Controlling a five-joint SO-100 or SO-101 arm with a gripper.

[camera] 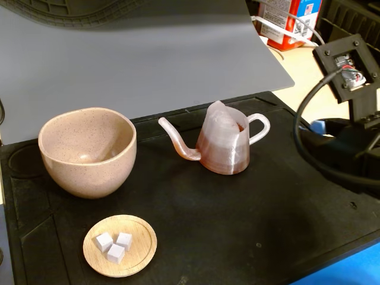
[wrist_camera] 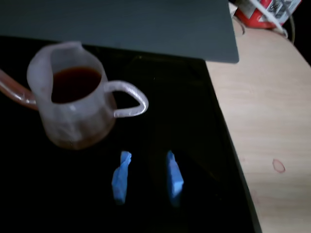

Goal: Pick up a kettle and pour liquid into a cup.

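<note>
In the fixed view, the speckled cup (camera: 88, 151) sits empty at left on the counter's black mat (camera: 267, 202), the kettle (camera: 225, 144) of reddish-brown liquid (wrist_camera: 75, 83) standing right of it, spout toward it. The claw (wrist_camera: 147, 175) hangs open, empty, just short of the loop handle (wrist_camera: 130, 98): reaching is the step in hand, and next its blue-tipped fingers (wrist_camera: 121, 177) likely must straddle that handle and close.

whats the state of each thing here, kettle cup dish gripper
kettle: upright on the mat, holding reddish-brown liquid, not gripped
cup: upright, no liquid seen inside
wooden dish: flat on the mat, holding three white cubes
gripper: open, empty, beside the kettle's handle
</note>
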